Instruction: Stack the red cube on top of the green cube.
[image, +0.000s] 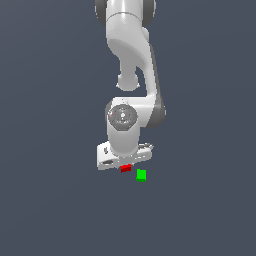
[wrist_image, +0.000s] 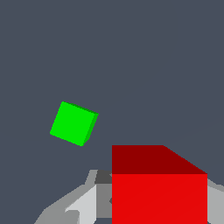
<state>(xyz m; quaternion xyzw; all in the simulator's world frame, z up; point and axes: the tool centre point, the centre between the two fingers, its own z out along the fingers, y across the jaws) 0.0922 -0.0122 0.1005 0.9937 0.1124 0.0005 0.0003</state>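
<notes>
The red cube (image: 125, 168) sits between the fingers of my white gripper (image: 125, 163), just under the hand in the exterior view. In the wrist view the red cube (wrist_image: 159, 192) looks large and close, with a grey finger (wrist_image: 81, 205) against each side, so the gripper is shut on it. The green cube (image: 141, 175) lies on the floor a short way toward the exterior view's right of the red cube, apart from it. In the wrist view the green cube (wrist_image: 73, 123) is smaller, farther away, and turned at an angle.
The plain dark grey floor (image: 50, 200) surrounds both cubes. The white arm (image: 132, 55) rises above the gripper in the exterior view.
</notes>
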